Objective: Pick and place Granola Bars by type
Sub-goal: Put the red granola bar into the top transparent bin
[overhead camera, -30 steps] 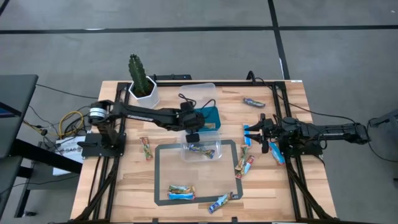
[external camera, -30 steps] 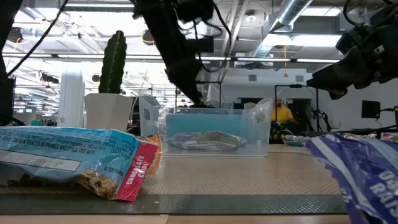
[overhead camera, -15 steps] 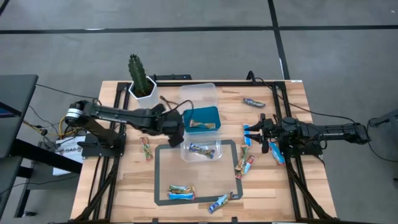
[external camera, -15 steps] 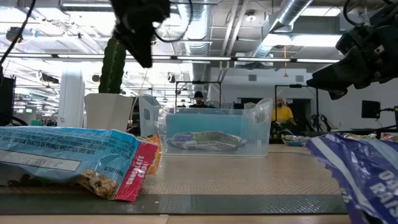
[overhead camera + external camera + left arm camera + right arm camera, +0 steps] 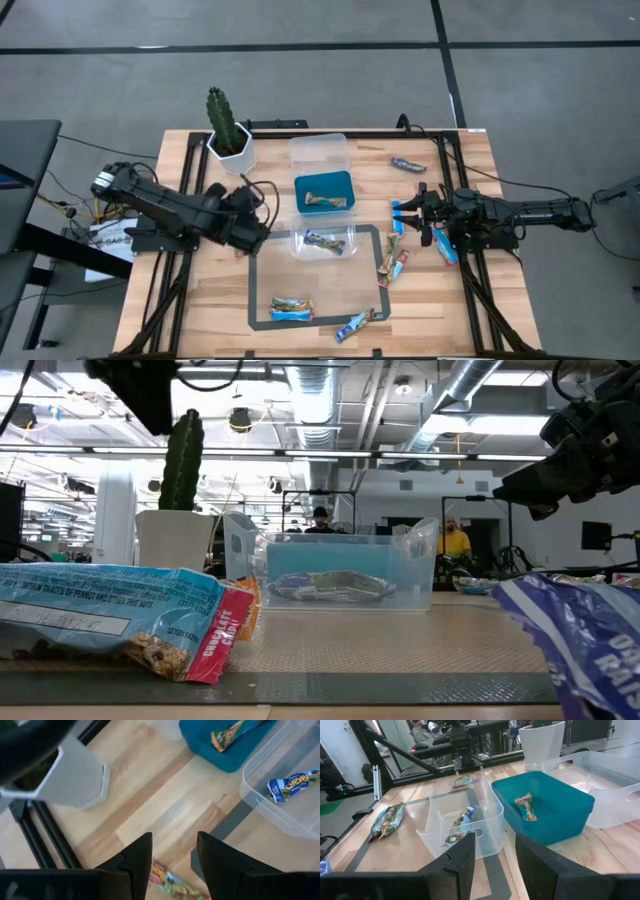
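My left gripper (image 5: 258,222) hangs open above bare wood to the left of the tubs. A red-and-green bar (image 5: 176,881) lies on the table below its fingers, apart from them. My right gripper (image 5: 408,214) waits open at the right side, near a blue bar (image 5: 397,219). A blue bar (image 5: 322,241) lies in the near clear tub (image 5: 296,246). A brown-gold bar (image 5: 325,202) lies in the blue tub (image 5: 306,186). More bars lie loose on the table (image 5: 395,265) (image 5: 292,308) (image 5: 358,322) (image 5: 408,164) (image 5: 445,246).
A second clear tub (image 5: 318,152) stands behind the blue one. A cactus in a white pot (image 5: 228,132) stands at the far left. A grey mat (image 5: 262,280) covers the near middle. Black frame rails run along both sides. People show in the room beyond.
My left gripper has drawn back from above the near clear tub toward the table's left edge, past the mat's corner. The blue bar stays lying in that tub. The tubs have kept their places.
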Robot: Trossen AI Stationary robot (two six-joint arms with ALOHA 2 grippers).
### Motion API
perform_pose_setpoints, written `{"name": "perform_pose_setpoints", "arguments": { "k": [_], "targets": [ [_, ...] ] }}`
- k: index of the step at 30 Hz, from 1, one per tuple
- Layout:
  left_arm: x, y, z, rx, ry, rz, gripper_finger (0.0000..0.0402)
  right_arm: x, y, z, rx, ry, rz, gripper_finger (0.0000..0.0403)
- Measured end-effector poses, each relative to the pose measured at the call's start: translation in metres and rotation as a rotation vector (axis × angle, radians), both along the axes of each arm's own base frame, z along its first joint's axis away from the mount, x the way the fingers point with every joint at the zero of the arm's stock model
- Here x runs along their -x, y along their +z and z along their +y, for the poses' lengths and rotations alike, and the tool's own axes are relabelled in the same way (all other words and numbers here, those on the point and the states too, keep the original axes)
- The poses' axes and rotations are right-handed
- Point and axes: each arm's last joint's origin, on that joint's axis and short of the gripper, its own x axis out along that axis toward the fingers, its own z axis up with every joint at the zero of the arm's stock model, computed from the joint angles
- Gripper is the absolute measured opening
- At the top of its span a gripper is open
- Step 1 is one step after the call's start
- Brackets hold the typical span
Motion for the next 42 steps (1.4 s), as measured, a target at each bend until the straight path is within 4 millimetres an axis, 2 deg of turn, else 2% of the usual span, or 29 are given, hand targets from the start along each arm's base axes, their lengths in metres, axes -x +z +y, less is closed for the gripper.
{"name": "perform_pose_setpoints", "arguments": {
  "k": [8, 17, 24, 28, 37, 42],
  "targets": [
    [0.02, -0.001, -0.026, 0.015, 0.083, -0.049, 0.0151, 0.0, 0.0, 0.0, 0.0, 0.0, 0.0, 0.0134],
    [0.046, -0.024, -0.047, 0.101, 0.228, -0.077, 0.0151, 0.0, 0.0, 0.0, 0.0, 0.0, 0.0, 0.0133],
    [0.064, -0.057, -0.042, 0.111, 0.442, -0.028, 0.0151, 0.0, 0.0, 0.0, 0.0, 0.0, 0.001, 0.0133],
    [0.068, -0.078, -0.035, 0.168, 0.535, -0.038, 0.0151, 0.0, 0.0, 0.0, 0.0, 0.0, 0.0, 0.0133],
    [0.074, -0.122, -0.018, 0.257, 0.563, -0.103, 0.0151, 0.0, 0.0, 0.0, 0.0, 0.0, 0.0, 0.0133],
    [0.073, -0.138, -0.011, 0.271, 0.589, -0.133, 0.0151, 0.0, 0.0, 0.0, 0.0, 0.0, 0.0, 0.0134]
  ]
}}
